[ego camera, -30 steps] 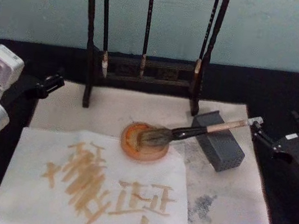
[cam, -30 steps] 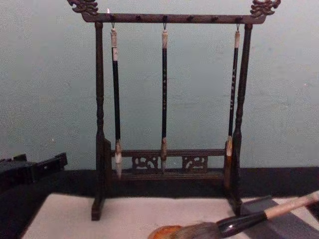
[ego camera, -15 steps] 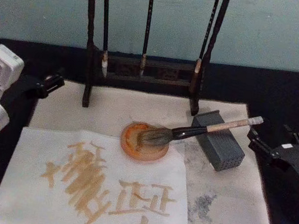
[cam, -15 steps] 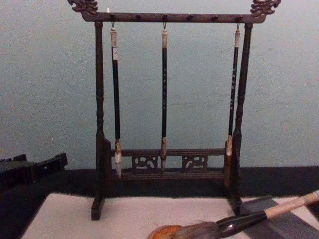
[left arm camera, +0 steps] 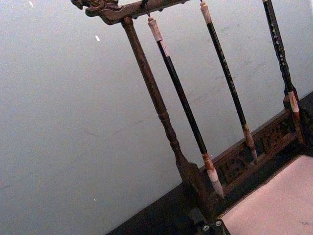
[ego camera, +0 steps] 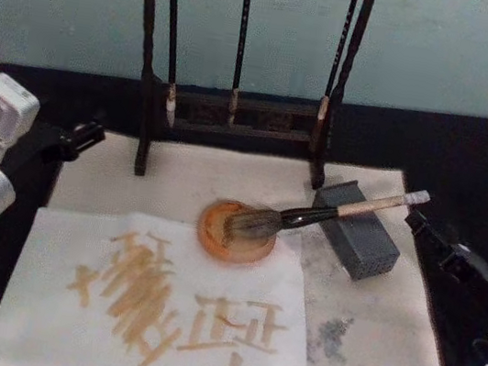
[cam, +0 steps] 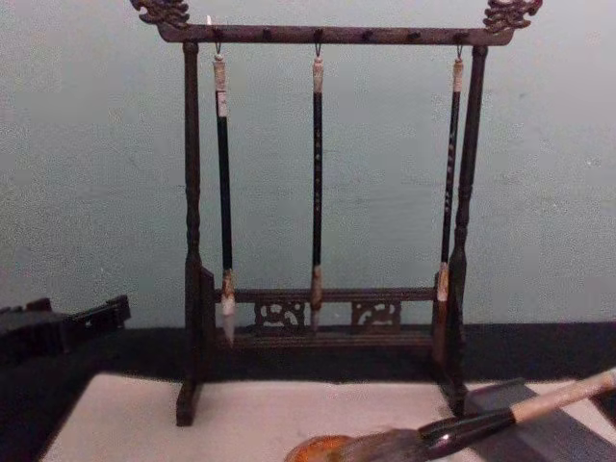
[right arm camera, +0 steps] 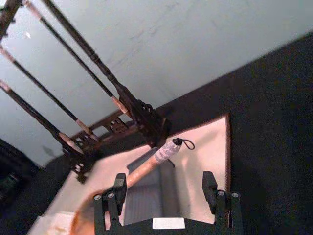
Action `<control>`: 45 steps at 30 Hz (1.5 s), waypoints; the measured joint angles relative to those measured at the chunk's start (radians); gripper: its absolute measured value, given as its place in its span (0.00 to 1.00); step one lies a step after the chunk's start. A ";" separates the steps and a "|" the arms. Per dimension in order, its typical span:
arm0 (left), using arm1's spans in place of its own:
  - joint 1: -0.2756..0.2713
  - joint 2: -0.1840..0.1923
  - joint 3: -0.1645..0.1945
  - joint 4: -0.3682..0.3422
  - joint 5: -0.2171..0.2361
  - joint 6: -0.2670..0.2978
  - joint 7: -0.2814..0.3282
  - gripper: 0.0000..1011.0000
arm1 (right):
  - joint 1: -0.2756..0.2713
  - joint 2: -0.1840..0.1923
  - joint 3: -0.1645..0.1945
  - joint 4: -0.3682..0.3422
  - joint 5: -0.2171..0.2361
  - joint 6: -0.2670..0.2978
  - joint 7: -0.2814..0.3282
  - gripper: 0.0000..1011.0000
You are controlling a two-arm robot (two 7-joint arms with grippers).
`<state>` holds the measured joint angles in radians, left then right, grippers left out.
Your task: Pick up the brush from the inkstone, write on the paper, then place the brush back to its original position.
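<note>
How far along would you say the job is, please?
Looks done: the paper carries brown strokes, and the brush lies with bristles on the inkstone, handle on the grey block. In hand: nothing; the right gripper is open just off the handle's end. Left: probably only withdrawing. The left gripper sits parked at far left.

A black table (ego camera: pixel 484 165) spans the frame from the middle down. A pale mat (ego camera: pixel 379 325), smudged grey toward the lower right, lies flat on it, leaving dark strips at left, right and behind. The wooden rack (ego camera: pixel 272 120) at upper centre seems to stand on the mat's far edge.
</note>
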<state>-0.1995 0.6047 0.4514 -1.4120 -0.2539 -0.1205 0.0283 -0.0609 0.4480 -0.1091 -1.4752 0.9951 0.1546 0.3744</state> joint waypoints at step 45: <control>0.000 0.000 0.000 0.000 0.000 0.000 0.000 0.99 | 0.110 -0.042 -0.052 0.086 0.311 0.133 -0.086 0.99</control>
<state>-0.1995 0.6047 0.4514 -1.4120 -0.2539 -0.1205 0.0283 0.0491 0.4060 -0.1611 -1.3893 1.3058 0.2878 0.2883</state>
